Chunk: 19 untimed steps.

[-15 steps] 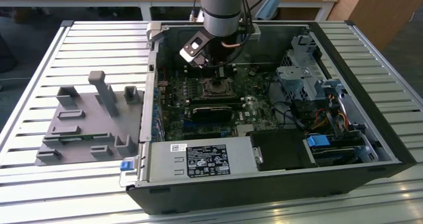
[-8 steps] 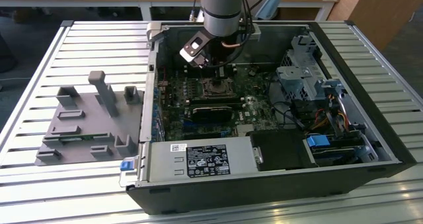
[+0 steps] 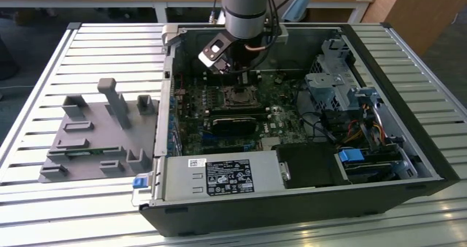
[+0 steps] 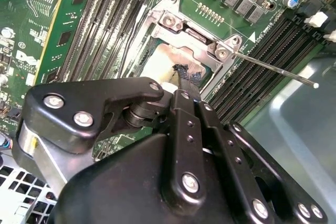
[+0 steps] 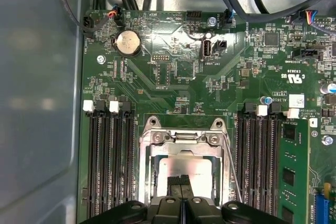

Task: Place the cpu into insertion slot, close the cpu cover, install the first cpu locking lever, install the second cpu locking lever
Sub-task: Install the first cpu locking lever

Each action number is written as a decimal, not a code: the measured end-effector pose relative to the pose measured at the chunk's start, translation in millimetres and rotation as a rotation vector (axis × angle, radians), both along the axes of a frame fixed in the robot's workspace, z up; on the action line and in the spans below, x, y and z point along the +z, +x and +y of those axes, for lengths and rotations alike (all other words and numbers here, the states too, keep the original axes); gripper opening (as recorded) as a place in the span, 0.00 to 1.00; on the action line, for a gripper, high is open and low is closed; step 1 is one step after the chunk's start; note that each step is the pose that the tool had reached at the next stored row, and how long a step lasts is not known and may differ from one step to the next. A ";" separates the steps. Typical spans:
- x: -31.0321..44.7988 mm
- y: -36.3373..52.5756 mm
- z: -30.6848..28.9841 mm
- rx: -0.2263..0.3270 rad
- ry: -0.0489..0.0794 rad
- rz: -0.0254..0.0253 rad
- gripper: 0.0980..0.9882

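My gripper (image 3: 246, 82) reaches down into the open computer case over the insertion slot (image 3: 239, 96) on the green board. In both wrist views its black fingers are shut together, tips (image 5: 181, 184) resting at the pale metal top of the cpu (image 5: 198, 167), which lies in the slot. The silvery cpu cover (image 5: 181, 149) lies flat around the cpu, which shows through the cover's window (image 4: 157, 61). Nothing is visible between the fingers (image 4: 186, 74). A thin wire locking lever (image 4: 273, 69) sticks out free from the socket corner, also running beside the frame (image 5: 232, 174).
Black memory slots (image 5: 110, 166) flank the socket, with a green card (image 5: 294, 177) beside them. The case wall (image 5: 37, 103) stands close by. A labelled power supply box (image 3: 222, 177), a drive cage (image 3: 343, 88) and cables fill the case. A grey fixture (image 3: 95, 132) sits on the slatted table.
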State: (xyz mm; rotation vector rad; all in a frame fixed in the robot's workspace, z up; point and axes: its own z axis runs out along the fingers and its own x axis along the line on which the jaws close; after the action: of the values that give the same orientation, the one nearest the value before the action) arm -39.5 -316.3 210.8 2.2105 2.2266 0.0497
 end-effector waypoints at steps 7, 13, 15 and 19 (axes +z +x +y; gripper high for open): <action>8.2 0.0 0.0 0.000 -0.003 -0.0001 0.02; 16.3 0.0 0.0 0.000 -0.005 0.0000 0.02; 18.7 0.0 0.0 0.000 -0.005 0.0000 0.02; 22.1 0.0 0.0 0.000 -0.005 0.0000 0.02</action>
State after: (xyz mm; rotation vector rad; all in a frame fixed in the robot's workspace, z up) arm -39.5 -316.3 232.9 2.2079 2.2244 0.0441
